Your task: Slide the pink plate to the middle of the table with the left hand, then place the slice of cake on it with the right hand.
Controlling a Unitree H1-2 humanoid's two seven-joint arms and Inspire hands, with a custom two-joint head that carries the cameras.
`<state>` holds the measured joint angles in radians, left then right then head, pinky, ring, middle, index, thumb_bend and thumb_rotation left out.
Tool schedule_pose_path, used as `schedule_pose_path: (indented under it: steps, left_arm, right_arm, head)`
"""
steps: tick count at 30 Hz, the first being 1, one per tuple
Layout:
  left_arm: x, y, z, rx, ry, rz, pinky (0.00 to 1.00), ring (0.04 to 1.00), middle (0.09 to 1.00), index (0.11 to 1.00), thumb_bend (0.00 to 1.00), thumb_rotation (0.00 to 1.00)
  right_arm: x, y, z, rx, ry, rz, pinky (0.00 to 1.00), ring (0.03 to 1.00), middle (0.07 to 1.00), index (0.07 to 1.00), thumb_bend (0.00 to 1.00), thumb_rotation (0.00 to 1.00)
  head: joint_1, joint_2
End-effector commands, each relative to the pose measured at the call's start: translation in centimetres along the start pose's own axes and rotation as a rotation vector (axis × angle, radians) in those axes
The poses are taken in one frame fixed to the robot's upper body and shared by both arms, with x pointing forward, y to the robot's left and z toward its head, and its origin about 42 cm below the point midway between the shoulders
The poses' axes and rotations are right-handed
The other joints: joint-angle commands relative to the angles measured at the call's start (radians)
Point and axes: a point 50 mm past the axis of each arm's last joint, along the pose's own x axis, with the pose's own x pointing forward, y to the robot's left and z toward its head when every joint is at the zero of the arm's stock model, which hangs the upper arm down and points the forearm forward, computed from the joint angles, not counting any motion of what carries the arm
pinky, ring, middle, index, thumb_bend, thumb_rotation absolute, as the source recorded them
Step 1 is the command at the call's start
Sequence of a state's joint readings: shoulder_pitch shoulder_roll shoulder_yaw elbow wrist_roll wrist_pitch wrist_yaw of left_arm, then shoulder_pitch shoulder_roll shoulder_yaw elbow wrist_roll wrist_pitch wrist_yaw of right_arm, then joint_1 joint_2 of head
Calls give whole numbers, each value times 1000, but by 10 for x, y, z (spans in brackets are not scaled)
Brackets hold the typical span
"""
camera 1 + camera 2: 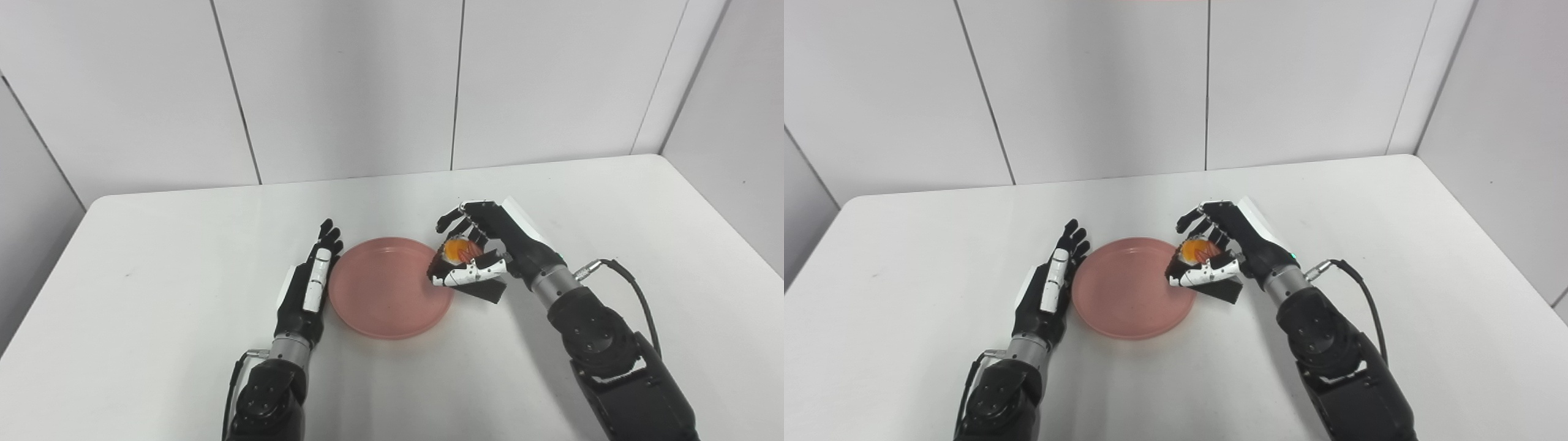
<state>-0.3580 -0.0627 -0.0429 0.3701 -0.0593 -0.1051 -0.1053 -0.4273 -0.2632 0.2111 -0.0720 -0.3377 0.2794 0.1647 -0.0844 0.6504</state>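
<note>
Right hand (490, 245) grips a dark, orange-topped cake slice (460, 252) over the round pink plate's (380, 294) right rim; left hand (309, 285), fingers extended and holding nothing, flanks the plate mid-table (153, 257).

Our right hand (484, 245) grips the dark, orange-topped cake slice (460, 252) over the round pink plate's (386, 294) right rim. Our left hand (309, 285) lies flat, fingers straight, against its left edge.

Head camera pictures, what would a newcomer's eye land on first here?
The pink plate in the middle of the white table stands out first. At its right rim the right hand holds the slice of cake, orange-topped, in its fingers. The left hand lies open by the plate's left rim.
</note>
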Motion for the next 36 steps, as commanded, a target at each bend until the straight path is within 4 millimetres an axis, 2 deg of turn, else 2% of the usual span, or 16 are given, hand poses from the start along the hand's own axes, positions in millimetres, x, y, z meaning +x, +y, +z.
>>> schedule_pose_path:
  steps: [1, 10, 20, 22, 25, 28, 34, 35, 36]
  left_arm:
    - [2, -9, -2, 6, -12, -12, 998, 991, 998, 999, 618, 1000]
    - [2, -12, -2, 41, -10, -2, 959, 971, 986, 985, 620, 1000]
    - [1, -13, -1, 36, -12, 0, 962, 970, 986, 984, 617, 1000]
    - [1, -13, -1, 45, -16, 3, 951, 964, 981, 981, 614, 1000]
    - [2, -13, -1, 44, -12, 1, 957, 968, 984, 985, 609, 1000]
    - [1, -13, -1, 50, -10, -2, 954, 966, 983, 983, 616, 1000]
    - [2, -14, 0, 58, -6, 0, 951, 964, 981, 977, 632, 1000]
    - [2, -14, 0, 59, -6, 0, 952, 964, 982, 977, 628, 1000]
    - [2, -14, 0, 62, -4, -1, 954, 966, 983, 978, 623, 1000]
  right_arm:
    - [16, -8, 27, -25, -123, -26, 304, 378, 452, 527, 513, 0]
    - [39, 21, 30, -26, -141, 9, 257, 335, 432, 536, 510, 0]
    - [62, 51, 31, -90, -156, 50, 275, 350, 429, 535, 511, 0]
    - [65, 55, 29, -111, -153, 54, 244, 322, 466, 500, 517, 0]
    - [69, 61, 26, -137, -158, 58, 189, 270, 473, 490, 519, 0]
    - [72, 65, 22, -147, -163, 62, 184, 266, 474, 488, 520, 0]
    - [75, 69, 15, -199, -162, 67, 199, 285, 474, 489, 520, 0]
    - [75, 69, 14, -218, -167, 71, 220, 309, 476, 489, 519, 0]
    - [74, 68, 13, -235, -174, 74, 287, 379, 456, 510, 515, 0]
  head:
    - [2, -1]
    - [14, 6]
    - [16, 7]
    - [16, 8]
    - [18, 7]
    - [18, 8]
    - [17, 12]
    - [16, 12]
    - [16, 12]
